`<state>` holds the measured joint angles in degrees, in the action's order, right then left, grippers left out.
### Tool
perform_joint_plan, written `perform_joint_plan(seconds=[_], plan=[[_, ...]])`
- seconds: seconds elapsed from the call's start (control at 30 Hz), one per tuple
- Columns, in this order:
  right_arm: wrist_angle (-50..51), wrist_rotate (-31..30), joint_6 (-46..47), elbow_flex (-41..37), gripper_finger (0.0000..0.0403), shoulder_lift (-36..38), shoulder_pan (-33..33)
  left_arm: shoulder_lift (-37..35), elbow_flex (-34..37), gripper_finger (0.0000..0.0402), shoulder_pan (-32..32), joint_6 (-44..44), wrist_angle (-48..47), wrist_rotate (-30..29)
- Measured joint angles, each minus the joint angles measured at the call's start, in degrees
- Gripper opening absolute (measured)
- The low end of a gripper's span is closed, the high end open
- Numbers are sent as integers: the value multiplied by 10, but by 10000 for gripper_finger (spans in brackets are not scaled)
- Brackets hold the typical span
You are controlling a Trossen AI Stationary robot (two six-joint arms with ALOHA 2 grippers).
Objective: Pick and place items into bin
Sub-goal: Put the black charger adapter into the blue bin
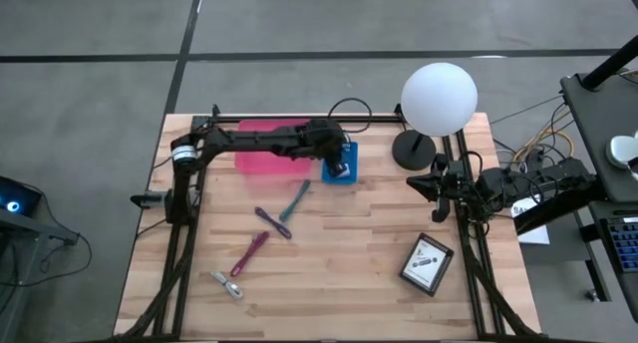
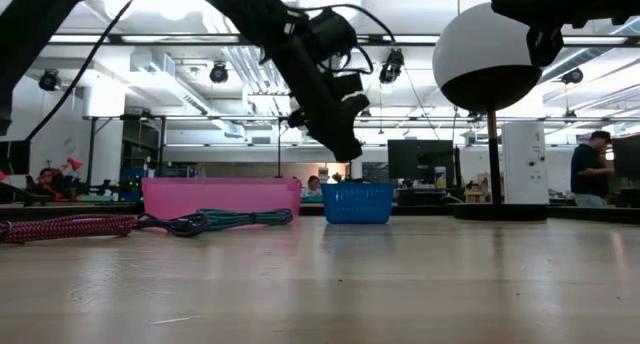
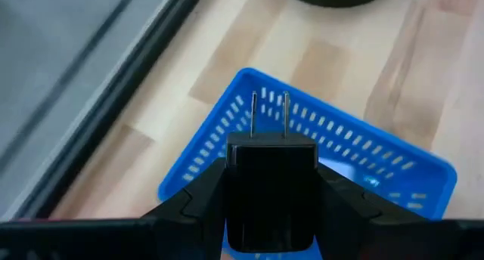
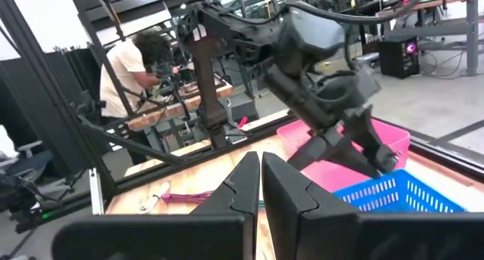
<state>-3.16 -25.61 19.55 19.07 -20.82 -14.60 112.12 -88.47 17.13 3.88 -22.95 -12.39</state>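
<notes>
My left gripper (image 1: 340, 165) hangs over the small blue basket (image 1: 339, 171), which stands beside the pink bin (image 1: 267, 149) near the table's far edge. It is shut on a black cube-shaped plug (image 3: 272, 192) with two metal prongs. In the low view the left gripper (image 2: 345, 144) is just above the basket (image 2: 357, 202). A teal cable (image 1: 295, 199), a purple cable (image 1: 272, 222), a magenta cable (image 1: 249, 253) and a whitish-grey cable (image 1: 227, 285) lie bundled on the table. My right gripper (image 1: 424, 186) waits shut at the table's right side. My left gripper pinches the black plug between its two fingers (image 3: 198, 203), one on each side face of its body (image 3: 240, 186). The fingers point slanting down toward the basket. The plug is lifted clear above the basket's open top, its prongs (image 3: 286, 112) pointing away from the gripper.
A white globe lamp (image 1: 437, 99) on a black base stands at the far right. A black-and-white printed box (image 1: 427, 264) lies near the right front. Bare wood (image 1: 349, 253) lies in the table's middle. People (image 4: 132, 71) are in the room beyond.
</notes>
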Motion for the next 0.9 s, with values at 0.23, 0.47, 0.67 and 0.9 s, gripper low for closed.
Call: perform_joint_plan(seconds=[0.23, 0.47, 0.67, 0.9], plan=[[0, -1, 0, 0, 9, 0, 0, 3, 9, 132, 10, -2, 50, 36], [0, -30, 0, 0, 9, -5, 0, 13, 9, 132, 14, -13, 69, 40], [0, -31, 0, 0, 9, -18, 0, 39, 10, 132, 12, -13, 75, 47], [0, -31, 0, 0, 9, -30, 0, 62, 10, 133, 13, -12, 74, 46]])
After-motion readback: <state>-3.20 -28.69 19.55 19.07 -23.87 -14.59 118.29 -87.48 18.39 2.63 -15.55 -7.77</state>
